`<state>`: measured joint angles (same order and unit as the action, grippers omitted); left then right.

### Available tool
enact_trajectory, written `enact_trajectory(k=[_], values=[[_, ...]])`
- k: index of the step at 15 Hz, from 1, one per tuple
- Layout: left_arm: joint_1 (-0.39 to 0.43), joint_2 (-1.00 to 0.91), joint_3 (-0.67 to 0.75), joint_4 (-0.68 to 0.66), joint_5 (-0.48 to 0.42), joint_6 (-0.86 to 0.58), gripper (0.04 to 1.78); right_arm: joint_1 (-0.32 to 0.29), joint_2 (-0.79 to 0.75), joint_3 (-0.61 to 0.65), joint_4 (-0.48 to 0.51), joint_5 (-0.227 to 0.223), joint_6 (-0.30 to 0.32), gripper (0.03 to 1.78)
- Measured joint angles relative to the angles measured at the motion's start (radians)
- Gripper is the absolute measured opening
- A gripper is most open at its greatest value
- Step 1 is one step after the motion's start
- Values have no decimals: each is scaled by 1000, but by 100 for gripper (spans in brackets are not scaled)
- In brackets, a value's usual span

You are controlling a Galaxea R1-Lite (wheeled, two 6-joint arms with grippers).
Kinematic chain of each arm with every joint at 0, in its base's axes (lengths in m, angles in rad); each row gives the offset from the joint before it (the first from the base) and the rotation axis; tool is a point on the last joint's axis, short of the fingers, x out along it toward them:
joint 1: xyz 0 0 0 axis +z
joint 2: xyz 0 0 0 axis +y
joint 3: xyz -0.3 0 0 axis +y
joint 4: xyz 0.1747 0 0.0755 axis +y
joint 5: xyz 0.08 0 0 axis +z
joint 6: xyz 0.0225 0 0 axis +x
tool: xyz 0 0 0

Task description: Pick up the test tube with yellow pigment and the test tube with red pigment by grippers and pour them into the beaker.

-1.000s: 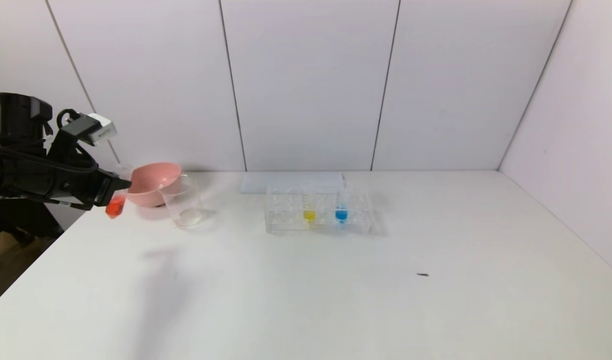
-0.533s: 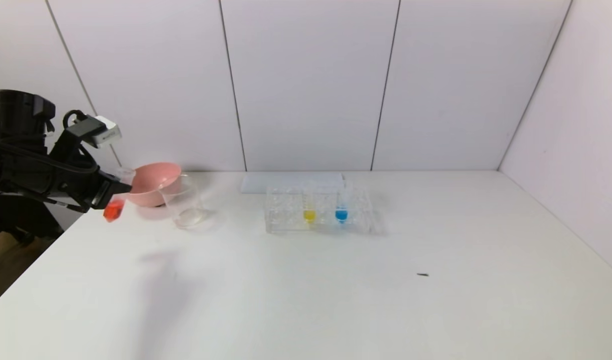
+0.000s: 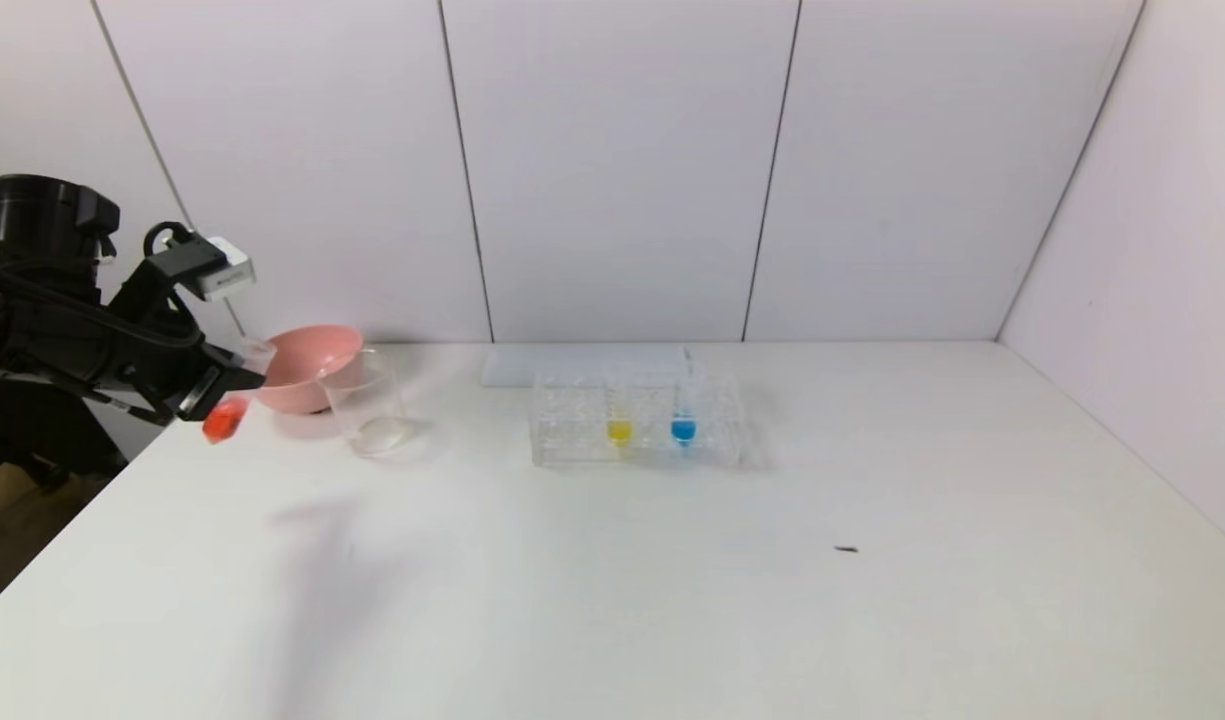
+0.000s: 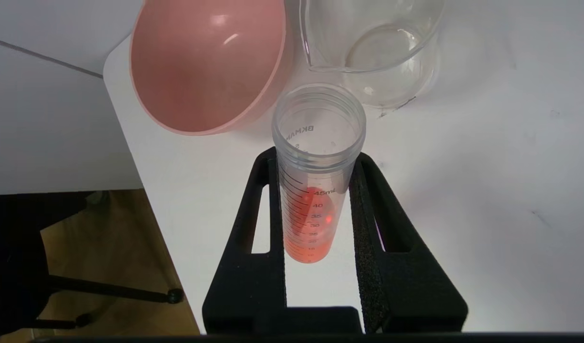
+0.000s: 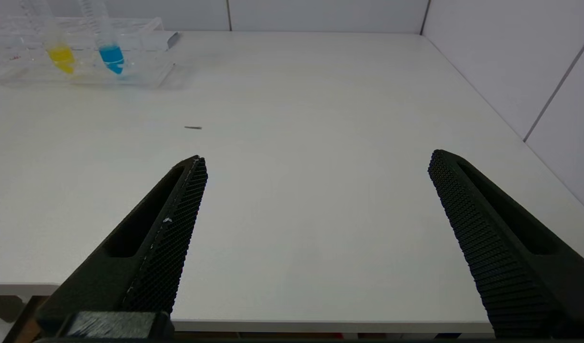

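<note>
My left gripper (image 3: pixel 234 382) (image 4: pixel 315 162) is shut on the test tube with red pigment (image 3: pixel 224 418) (image 4: pixel 311 209), holding it tilted above the table's far left, its mouth toward the pink bowl and the beaker. The beaker (image 3: pixel 367 405) (image 4: pixel 373 47) stands just right of the tube, holding no coloured liquid. The test tube with yellow pigment (image 3: pixel 619 420) (image 5: pixel 60 52) stands upright in the clear rack (image 3: pixel 572 440). My right gripper (image 5: pixel 315 164) hangs open over the table's near right edge, out of the head view.
A pink bowl (image 3: pixel 307 365) (image 4: pixel 206 66) leans behind the beaker. A blue-liquid tube (image 3: pixel 683 420) (image 5: pixel 111 55) stands in the rack beside the yellow one. A white flat slab (image 3: pixel 582 362) lies behind the rack. A small dark speck (image 3: pixel 846 549) lies on the table.
The left gripper has tilted the red tube further, its liquid end swinging left and its mouth toward the beaker. The wrist has stayed at about the same height.
</note>
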<state>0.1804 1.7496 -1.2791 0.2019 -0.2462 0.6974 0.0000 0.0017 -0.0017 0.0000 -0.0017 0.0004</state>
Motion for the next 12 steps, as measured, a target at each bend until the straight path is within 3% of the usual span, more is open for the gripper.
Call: enact_trajectory(k=[12], values=[[3, 30, -51, 20, -30, 26, 43, 0, 0, 0, 0, 0, 0, 170]])
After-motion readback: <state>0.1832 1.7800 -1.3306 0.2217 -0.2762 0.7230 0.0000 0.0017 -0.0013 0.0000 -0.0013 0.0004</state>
